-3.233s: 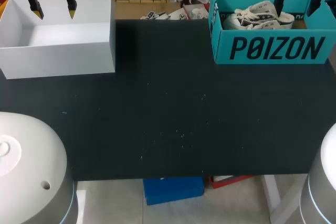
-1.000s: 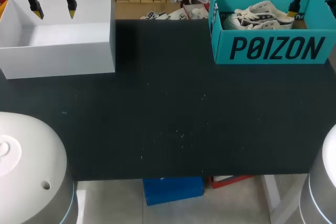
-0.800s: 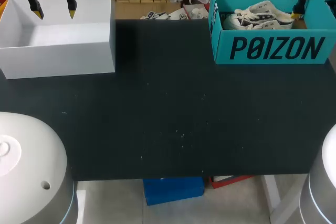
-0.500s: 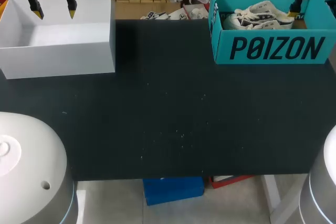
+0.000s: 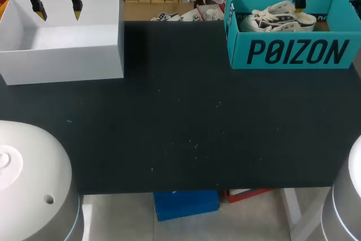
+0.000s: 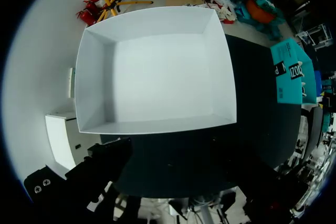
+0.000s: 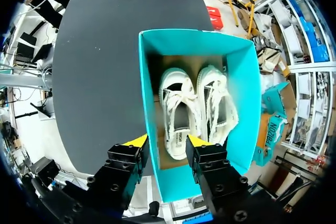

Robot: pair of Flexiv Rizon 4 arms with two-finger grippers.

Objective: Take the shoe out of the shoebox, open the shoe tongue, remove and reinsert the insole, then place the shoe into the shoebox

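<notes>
- Head view: fixed above and behind, looking down across the whole dark table [image 5: 180, 128].
- Left wrist view: facing straight down, close over the white box [image 6: 157, 72].
- Right wrist view: facing straight down, close over the teal shoebox [image 7: 245, 106].
- Both boxes shared with the head view.

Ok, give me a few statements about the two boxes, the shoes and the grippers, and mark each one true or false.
1. Two white shoes lie side by side in the teal shoebox. True.
2. The white box holds a shoe. False: it is empty.
3. The right gripper holds a shoe. False: its fingers are open above the shoebox, and both shoes lie inside.
4. The left gripper is over the white box, fingers open. True.
</notes>
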